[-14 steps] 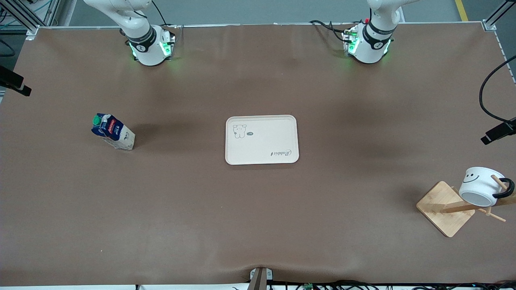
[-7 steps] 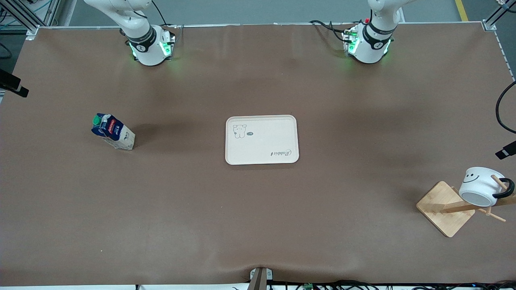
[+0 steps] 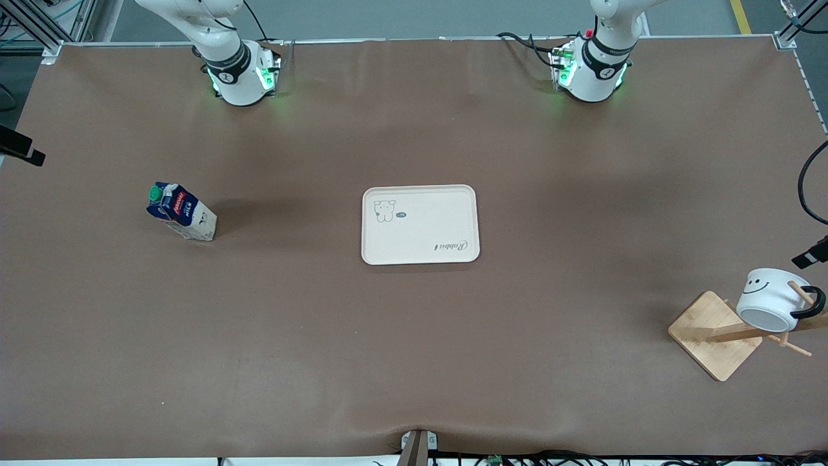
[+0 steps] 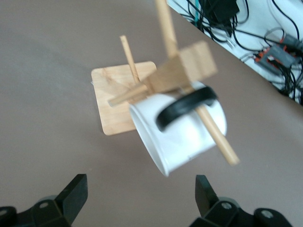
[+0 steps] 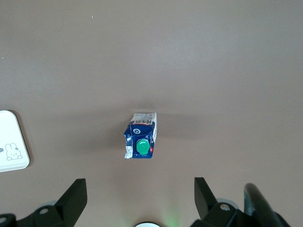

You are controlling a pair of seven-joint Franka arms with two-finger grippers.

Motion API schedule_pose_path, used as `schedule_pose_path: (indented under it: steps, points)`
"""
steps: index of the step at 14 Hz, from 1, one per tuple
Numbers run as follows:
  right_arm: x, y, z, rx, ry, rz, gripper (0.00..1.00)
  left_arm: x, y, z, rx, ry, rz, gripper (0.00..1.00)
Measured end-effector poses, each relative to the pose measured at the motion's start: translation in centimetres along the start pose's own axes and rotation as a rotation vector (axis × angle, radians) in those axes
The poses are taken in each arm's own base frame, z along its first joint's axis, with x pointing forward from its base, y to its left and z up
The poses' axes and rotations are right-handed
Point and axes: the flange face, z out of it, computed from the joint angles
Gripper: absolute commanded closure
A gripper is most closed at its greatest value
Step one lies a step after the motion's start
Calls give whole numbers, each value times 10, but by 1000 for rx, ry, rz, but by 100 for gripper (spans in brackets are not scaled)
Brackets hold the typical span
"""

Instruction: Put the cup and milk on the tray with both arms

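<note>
While bare, tray (image 3: 420, 224); milk (image 3: 181, 211) and cup (image 3: 771, 299) elsewhere.

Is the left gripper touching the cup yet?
Apart. In the left wrist view the open left gripper hangs above the cup, with bare table showing between fingertips and mug.

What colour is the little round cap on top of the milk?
Green. The cap on the milk shows best in the right wrist view, seen from straight above.
</note>
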Motion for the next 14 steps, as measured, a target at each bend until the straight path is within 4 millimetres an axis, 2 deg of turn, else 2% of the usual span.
schedule_pose_path:
  steps: [3, 4, 7, 8, 9, 14]
  points:
    - [1, -6, 1, 0, -4, -11, 0, 1, -2, 10, -36, 21, -30, 0]
    - [3, -6, 8, 1, -22, -12, 0, 0, 0, 13, -50, 28, -39, 0]
    - [33, -12, 64, -9, -124, -25, 0, -5, 12, 27, -66, 50, -33, 0]
    - [41, -15, 76, -14, -141, -31, 0, -7, 17, 31, -69, 53, -25, 0]
    - [45, -18, 81, -16, -147, -36, 0, -9, 22, 34, -72, 55, -18, 0]
    - [45, -24, 73, -14, -136, -45, 0, -11, 33, 46, -76, 62, -2, 0]
